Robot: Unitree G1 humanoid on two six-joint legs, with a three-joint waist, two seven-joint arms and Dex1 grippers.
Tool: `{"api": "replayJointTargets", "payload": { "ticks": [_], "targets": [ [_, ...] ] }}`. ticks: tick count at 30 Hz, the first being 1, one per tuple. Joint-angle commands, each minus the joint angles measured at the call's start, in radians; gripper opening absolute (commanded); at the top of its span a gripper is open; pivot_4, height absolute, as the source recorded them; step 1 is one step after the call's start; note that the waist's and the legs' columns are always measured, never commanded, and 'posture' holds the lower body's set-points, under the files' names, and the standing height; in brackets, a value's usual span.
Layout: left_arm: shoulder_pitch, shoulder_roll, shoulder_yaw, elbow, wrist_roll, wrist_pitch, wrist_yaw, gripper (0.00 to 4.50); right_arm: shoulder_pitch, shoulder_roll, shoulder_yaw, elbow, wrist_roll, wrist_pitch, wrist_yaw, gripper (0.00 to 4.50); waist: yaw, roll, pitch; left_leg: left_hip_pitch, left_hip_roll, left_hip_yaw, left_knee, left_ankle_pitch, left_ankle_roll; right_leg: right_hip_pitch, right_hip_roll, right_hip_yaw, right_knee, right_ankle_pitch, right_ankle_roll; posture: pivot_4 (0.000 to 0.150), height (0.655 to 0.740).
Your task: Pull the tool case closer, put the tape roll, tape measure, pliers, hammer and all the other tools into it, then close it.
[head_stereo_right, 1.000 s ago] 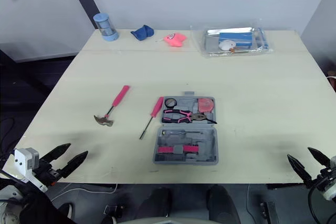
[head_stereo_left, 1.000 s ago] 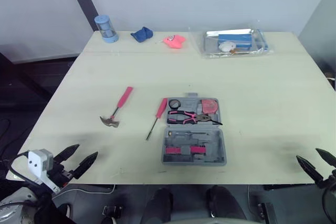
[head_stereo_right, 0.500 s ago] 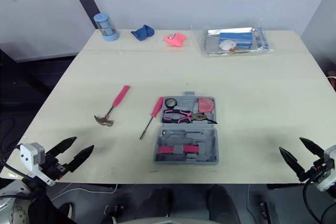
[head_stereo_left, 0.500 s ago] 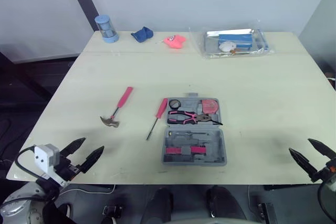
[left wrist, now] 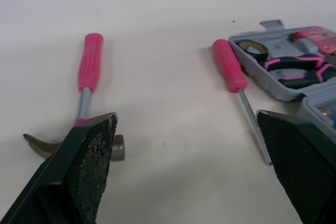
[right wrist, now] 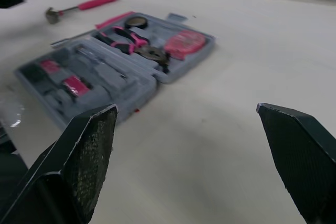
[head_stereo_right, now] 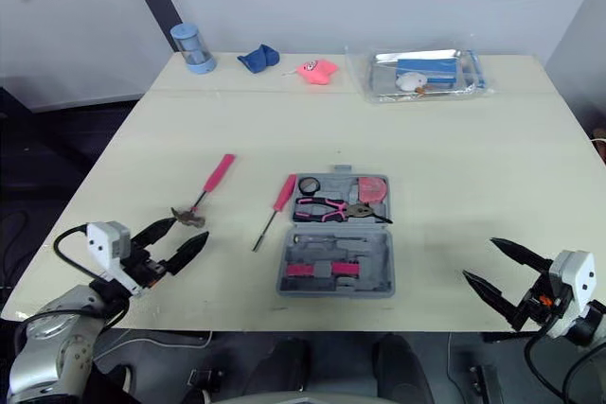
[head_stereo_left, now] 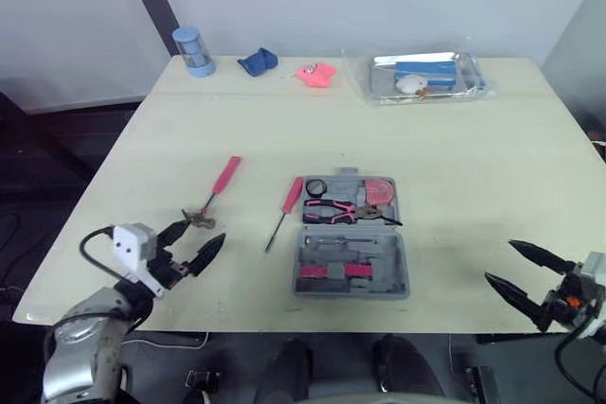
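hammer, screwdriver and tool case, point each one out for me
hammer (head_stereo_left: pixel 223 178): left eye view, on its pink handle.
screwdriver (head_stereo_left: pixel 291 194): left eye view, on its pink handle.
tool case (head_stereo_left: pixel 388 257): left eye view, on bare grey plastic of its near half.

**Grey plastic tool case (head_stereo_left: pixel 401 267) lies open, part-filled, near the table's (head_stereo_left: pixel 492 167) front edge**

Its far half holds a black tape roll (head_stereo_left: pixel 314 187), pink-and-black pliers (head_stereo_left: pixel 333 209) and a pink tape measure (head_stereo_left: pixel 380 191). A pink-handled screwdriver (head_stereo_left: pixel 282 213) lies just left of the case and a pink-handled claw hammer (head_stereo_left: pixel 223 180) farther left, both flat on the tabletop.
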Motion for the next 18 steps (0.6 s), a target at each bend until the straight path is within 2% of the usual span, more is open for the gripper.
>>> {"api": "replayJointTargets", "payload": {
  "ticks": [1, 8, 18],
  "targets": [
    [-0.038, 0.008, -0.032, -0.088, 0.028, 0.072, 0.077, 4.5, -0.002, -0.02, -0.013, -0.033, 0.025, -0.038, 0.042, 4.46, 0.0, 0.0, 0.0, 0.0, 0.0, 0.0, 0.0, 0.0, 0.0, 0.0, 0.0, 0.0, 0.0, 0.0, 0.0, 0.15, 0.74],
    [-0.093, -0.009, -0.095, -0.134, 0.069, 0.153, 0.159, 4.5, -0.019, -0.04, -0.004, -0.018, 0.019, -0.067, 0.095, 4.46, 0.0, 0.0, 0.0, 0.0, 0.0, 0.0, 0.0, 0.0, 0.0, 0.0, 0.0, 0.0, 0.0, 0.0, 0.0, 0.15, 0.74],
    [-0.099, -0.045, -0.101, -0.125, 0.06, 0.156, 0.168, 4.5, -0.047, -0.051, 0.011, -0.035, 0.021, -0.075, 0.112, 4.46, 0.0, 0.0, 0.0, 0.0, 0.0, 0.0, 0.0, 0.0, 0.0, 0.001, 0.0, 0.0, 0.0, 0.0, 0.0, 0.15, 0.74]
  ]
}}
